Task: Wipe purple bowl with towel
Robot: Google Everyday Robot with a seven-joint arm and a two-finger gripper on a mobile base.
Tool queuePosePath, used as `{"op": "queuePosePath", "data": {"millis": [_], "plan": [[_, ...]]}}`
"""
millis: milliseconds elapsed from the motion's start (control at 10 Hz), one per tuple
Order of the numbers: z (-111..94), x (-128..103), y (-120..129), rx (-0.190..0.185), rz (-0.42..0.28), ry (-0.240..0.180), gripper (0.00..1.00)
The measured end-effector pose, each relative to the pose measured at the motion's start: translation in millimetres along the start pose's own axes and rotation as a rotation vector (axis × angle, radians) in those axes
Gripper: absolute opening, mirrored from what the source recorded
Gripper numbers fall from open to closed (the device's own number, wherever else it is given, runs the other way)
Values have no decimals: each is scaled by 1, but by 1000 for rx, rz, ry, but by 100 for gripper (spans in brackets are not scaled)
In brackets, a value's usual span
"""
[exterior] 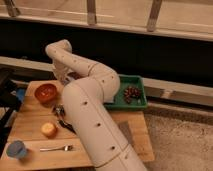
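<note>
My white arm rises from the bottom middle, bends at an elbow near the top left and comes down to the gripper at the far edge of the wooden table. The gripper is right of the orange-red bowl. A small dark patch beside the wrist may be the purple bowl; most of it is hidden by the arm. A grey flat cloth-like piece, maybe the towel, lies on the table's right side, right of the arm.
A green tray holding a dark cluster stands at the back right. A yellow round fruit, a fork, a blue cup and a dark utensil lie on the left half. A dark wall rises behind.
</note>
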Motion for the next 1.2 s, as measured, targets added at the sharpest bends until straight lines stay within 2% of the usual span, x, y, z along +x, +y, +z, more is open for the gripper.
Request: {"op": "queuePosePath", "data": {"millis": [100,300,600,800,1000,1200], "plan": [[-8,4,-21,19,20,-9,0],[-21,9,-62,33,41,-27,0],[-30,7,-85,7,24,-49,0],[-30,1,-73,-11,-13,-55,0],[-26,-5,-37,-28,-68,-51,0],[-19,-6,-7,-28,-82,-42,0]]}}
